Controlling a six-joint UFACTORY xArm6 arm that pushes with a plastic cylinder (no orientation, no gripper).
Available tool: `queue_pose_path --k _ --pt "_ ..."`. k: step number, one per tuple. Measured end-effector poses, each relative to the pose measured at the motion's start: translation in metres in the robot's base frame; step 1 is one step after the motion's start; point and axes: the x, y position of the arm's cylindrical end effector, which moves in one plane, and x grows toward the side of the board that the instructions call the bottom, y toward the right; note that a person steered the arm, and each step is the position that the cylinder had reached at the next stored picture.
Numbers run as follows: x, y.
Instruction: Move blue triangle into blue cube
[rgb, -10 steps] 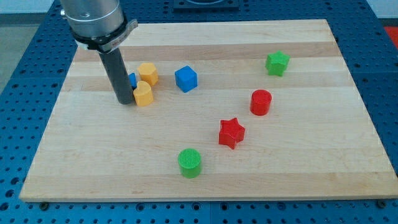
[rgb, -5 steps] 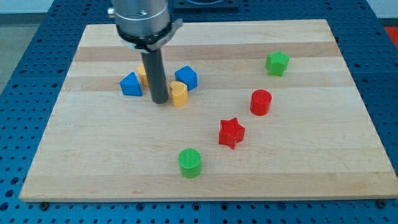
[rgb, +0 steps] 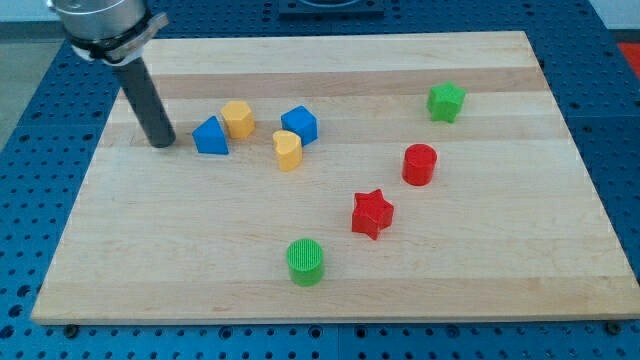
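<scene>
1. Task unfinished: the blue triangle lay apart from the blue cube, toward the view's left of it, with two yellow blocks between them.
2. My tip rested on the desk, farther left of the cube, just beyond the triangle.
3. No claw was fitted; only a rod.
4. The triangle appeared small, wedge-shaped, upright.

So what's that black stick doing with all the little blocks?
It's a robot arm's pushing rod. My tip rests on the wooden board, just to the view's left of the blue triangle, not quite touching it. The blue cube sits further right, with two yellow blocks between them. The triangle has not reached the cube yet.
</scene>
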Motion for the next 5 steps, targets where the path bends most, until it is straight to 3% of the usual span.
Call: queue_pose_path --k 3,5 --pt "-0.025 0.085" --pt "-0.031 0.086"
